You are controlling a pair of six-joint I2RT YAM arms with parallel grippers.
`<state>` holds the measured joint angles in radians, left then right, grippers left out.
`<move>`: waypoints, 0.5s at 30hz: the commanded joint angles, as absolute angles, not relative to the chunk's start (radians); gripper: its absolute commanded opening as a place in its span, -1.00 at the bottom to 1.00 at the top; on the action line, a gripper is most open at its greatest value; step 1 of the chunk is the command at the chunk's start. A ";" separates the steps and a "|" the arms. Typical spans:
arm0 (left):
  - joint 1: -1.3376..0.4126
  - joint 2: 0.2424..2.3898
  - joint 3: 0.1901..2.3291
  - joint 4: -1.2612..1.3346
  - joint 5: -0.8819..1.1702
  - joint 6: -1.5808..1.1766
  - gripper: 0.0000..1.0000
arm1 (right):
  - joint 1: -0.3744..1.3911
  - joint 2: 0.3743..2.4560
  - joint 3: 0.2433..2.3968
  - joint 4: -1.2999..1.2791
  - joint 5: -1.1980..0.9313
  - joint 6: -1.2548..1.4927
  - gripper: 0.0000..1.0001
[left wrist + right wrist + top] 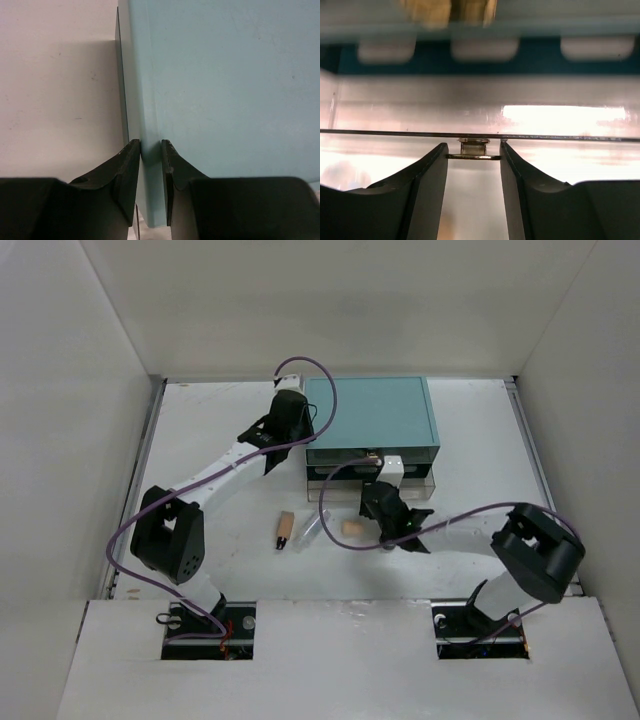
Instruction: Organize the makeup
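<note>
Top external view shows little of the tidying done, as far as I can judge. Three pieces of makeup lie loose on the surface just in front of the teal box: a tan tube, a clear tube beside it, and a peach sponge nearest the right arm. None of them is held.

The work in hand looks like getting the clear drawer at the front of the teal box open. The left gripper is at the box's left edge, its jaws apart with the teal edge between them, seemingly to brace it. The right gripper is at the box's front with its jaws apart, one on each side of the drawer's small metal handle and with no gap showing on either side.

What remains, I judge, is opening the drawer and then moving each item in.

No other cosmetics show in any view. The right wrist view has blurred golden shapes at its top edge, above the drawer, which I cannot identify. Glare on the clear plastic hides whatever the drawer holds, and the right arm covers the drawer's middle from above.
</note>
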<state>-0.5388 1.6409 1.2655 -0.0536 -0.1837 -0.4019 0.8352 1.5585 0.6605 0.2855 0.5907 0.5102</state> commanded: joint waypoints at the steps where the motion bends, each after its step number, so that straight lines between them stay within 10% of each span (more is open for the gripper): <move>1: -0.565 1.687 1.253 -0.192 -0.150 -0.393 -0.68 | 0.942 1.461 0.604 0.146 0.566 0.635 -0.80; 8: -0.570 1.694 1.246 -0.195 -0.156 -0.397 -0.68 | 1.045 1.378 0.600 -0.026 0.575 0.748 -0.67; 15: -0.574 1.697 1.244 -0.195 -0.158 -0.397 -0.68 | 1.056 1.295 0.604 -0.078 0.583 0.716 0.15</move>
<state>-0.5446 1.6417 1.2655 -0.0536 -0.1978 -0.4023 1.0306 1.3556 0.5930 -0.0463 0.6334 0.7063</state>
